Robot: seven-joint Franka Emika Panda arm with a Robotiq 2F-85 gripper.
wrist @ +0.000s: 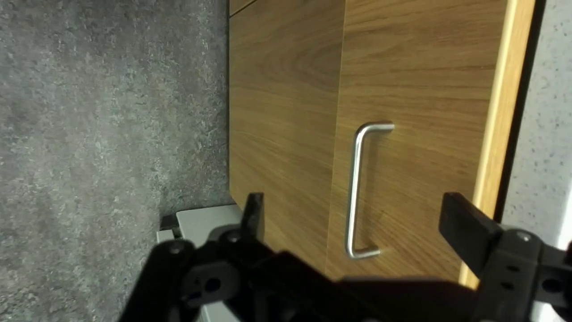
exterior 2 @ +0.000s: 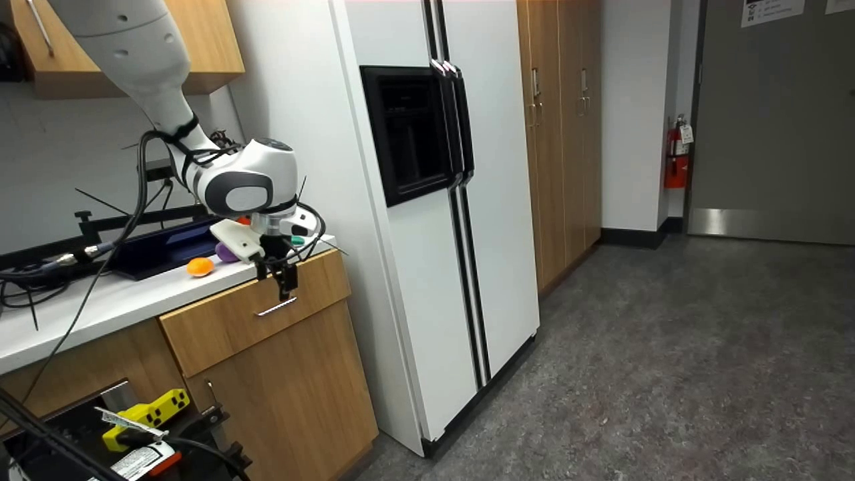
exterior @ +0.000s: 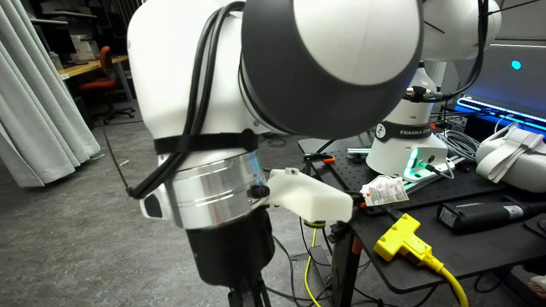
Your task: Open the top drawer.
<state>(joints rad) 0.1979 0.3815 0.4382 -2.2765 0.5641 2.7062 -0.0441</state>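
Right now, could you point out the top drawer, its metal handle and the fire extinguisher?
Top drawer (exterior 2: 230,322): in an exterior view, on its wood-grained front panel.
Metal handle (wrist: 353,192): in the wrist view, on its long bar.
Fire extinguisher (exterior 2: 676,171): in an exterior view, on its red lower part.

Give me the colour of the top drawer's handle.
Silver. The handle shows best in the wrist view, against the brown wood-grain drawer front.

Near the fingers (wrist: 464,230) I see a white side-by-side refrigerator (exterior 2: 421,260); well beyond them, tall wood-grain cabinets (exterior 2: 573,160) and a grey door (exterior 2: 775,133); below them, mottled grey flooring (exterior 2: 641,347).
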